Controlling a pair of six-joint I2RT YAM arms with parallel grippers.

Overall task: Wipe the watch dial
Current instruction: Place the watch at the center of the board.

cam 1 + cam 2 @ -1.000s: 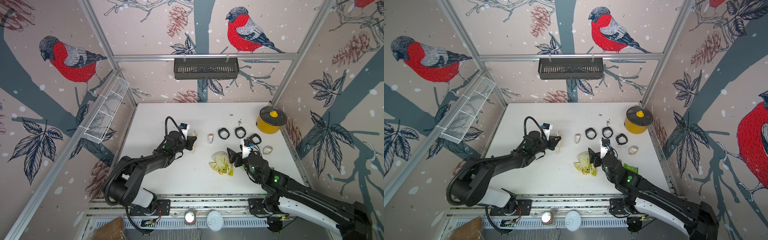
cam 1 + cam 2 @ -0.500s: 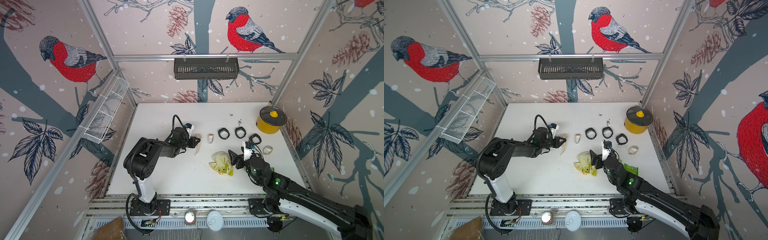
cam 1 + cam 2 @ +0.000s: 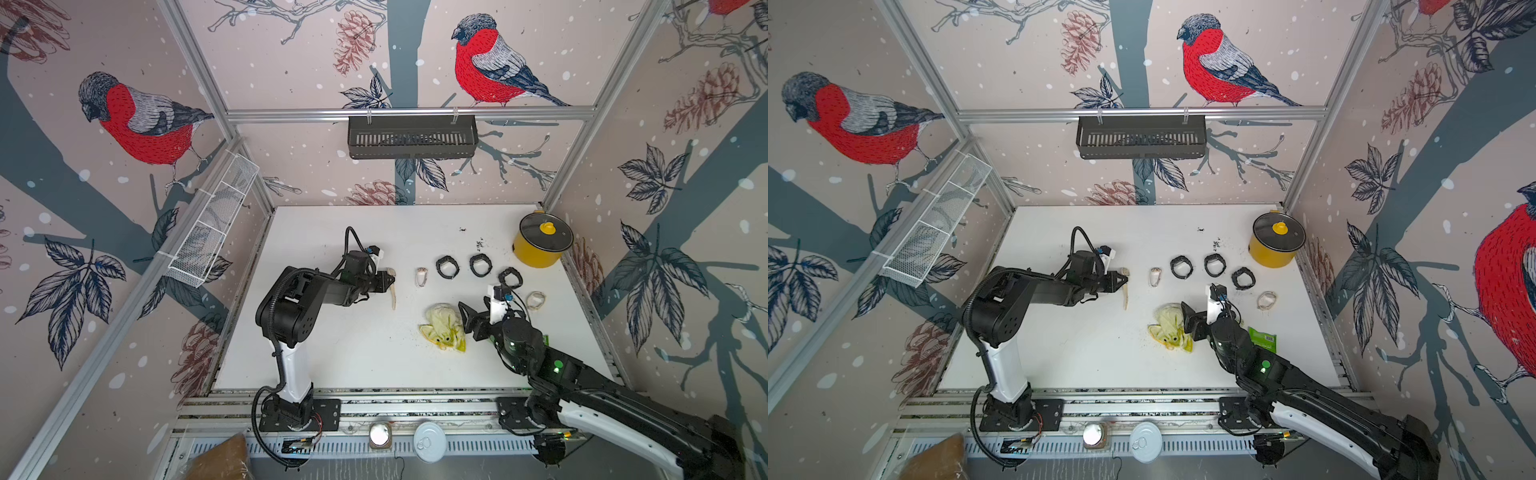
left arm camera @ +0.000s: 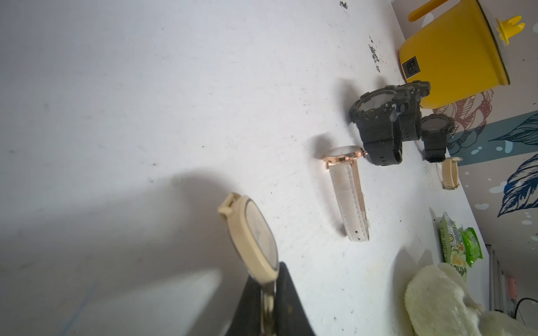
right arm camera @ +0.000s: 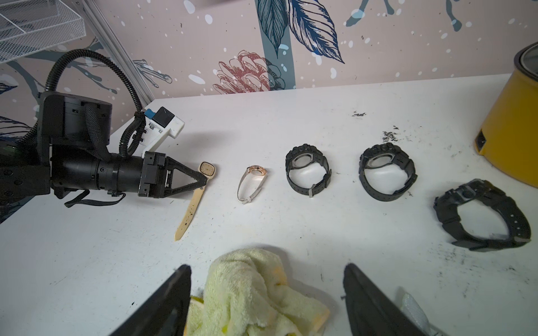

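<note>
A cream watch with a rounded square dial (image 3: 390,275) (image 3: 1124,272) (image 5: 207,168) stands on edge on the white table (image 3: 332,353), its strap (image 5: 189,212) trailing toward the front. My left gripper (image 3: 390,282) (image 3: 1123,283) (image 4: 269,280) (image 5: 203,181) is shut on the strap just below the dial (image 4: 256,232). A crumpled pale yellow cloth (image 3: 442,328) (image 3: 1169,332) (image 5: 247,291) lies in front of the watch row. My right gripper (image 3: 467,322) (image 3: 1187,320) (image 5: 267,267) is open above the table just right of the cloth, holding nothing.
A rose-gold watch (image 3: 422,276) and three black watches (image 3: 446,266) (image 3: 481,264) (image 3: 510,277) lie in a row to the right. A yellow pot (image 3: 540,245) stands at the back right. Another cream watch (image 3: 535,300) and a green packet (image 3: 1262,338) lie near the right edge.
The left arm has folded its elbow up over its base while its gripper stayed at the cream watch. The right gripper has shifted slightly toward the front beside the cloth.
</note>
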